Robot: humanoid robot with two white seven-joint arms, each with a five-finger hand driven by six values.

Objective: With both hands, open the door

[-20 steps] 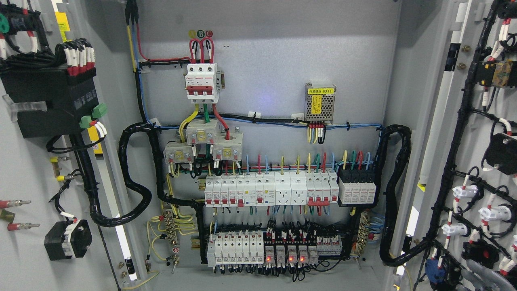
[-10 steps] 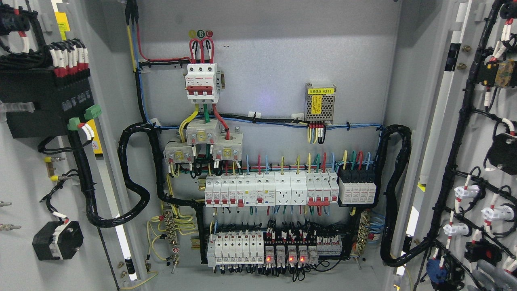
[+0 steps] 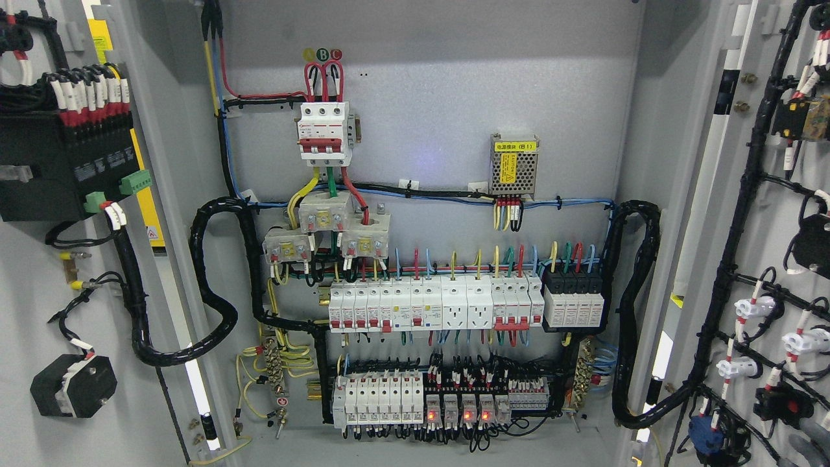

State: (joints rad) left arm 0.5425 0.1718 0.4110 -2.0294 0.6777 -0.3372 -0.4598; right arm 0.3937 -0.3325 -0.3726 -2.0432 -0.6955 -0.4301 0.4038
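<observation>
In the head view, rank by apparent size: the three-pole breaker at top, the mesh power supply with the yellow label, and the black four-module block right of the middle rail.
1. Three-pole breaker
2-3. Black four-module block and mesh power supply: too alike to rank.

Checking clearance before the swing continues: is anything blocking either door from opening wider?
Nothing visible does. The left door and right door stand swung wide, and only wire bundles cross the hinge sides. Neither robot hand shows.
</observation>
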